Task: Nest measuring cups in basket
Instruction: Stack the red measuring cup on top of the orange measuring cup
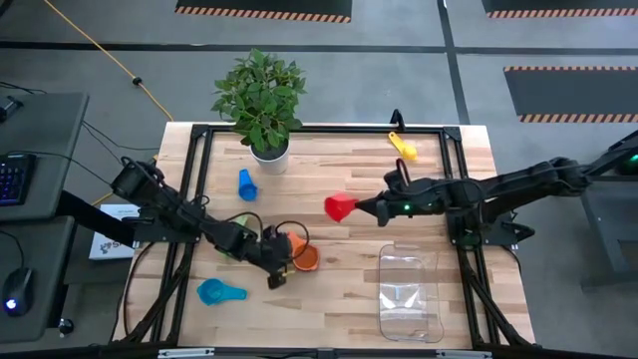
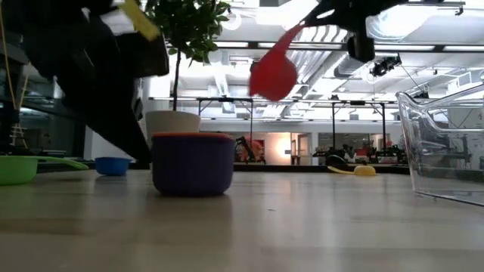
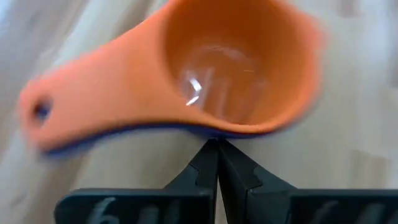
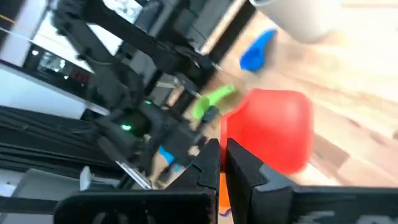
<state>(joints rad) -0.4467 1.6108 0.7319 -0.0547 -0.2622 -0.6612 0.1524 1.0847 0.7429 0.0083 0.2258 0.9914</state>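
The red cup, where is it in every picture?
High view: the red plastic measuring cup is mid-table, at the right claw.
Low view: it hangs in the air, upper middle.
Left wrist view: not in it.
Right wrist view: just past the claw's tips.
Shared landmark: the white plant pot.

Your wooden worktop (image 1: 339, 289) carries the clear basket (image 1: 410, 294) at 5 o'clock, nested orange cup (image 1: 304, 258) centre-left, light blue cup (image 1: 219, 292) at 8, yellow cup (image 1: 403, 147) at 1, and a potted plant (image 1: 261, 100) at 11.
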